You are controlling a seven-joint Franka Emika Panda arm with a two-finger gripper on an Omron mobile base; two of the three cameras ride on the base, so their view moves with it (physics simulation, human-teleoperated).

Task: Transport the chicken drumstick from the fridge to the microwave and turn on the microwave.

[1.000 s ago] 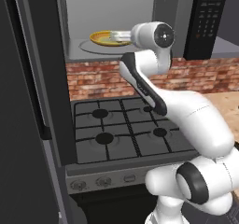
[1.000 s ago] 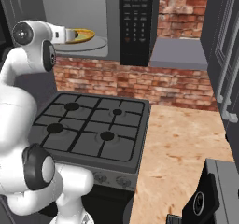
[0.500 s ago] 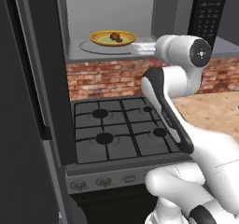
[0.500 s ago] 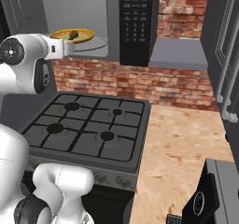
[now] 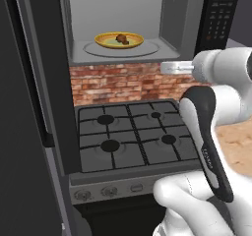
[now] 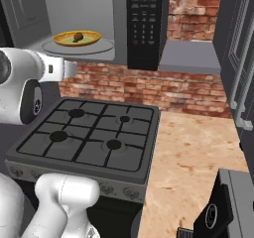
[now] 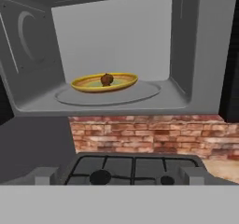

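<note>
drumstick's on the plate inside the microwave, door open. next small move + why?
Probably swing the microwave door shut. The chicken drumstick already sits on the yellow plate on the turntable inside the microwave, and the end effector holds nothing, clear of the cavity. The button panel likely can't start it with the door open.
</note>
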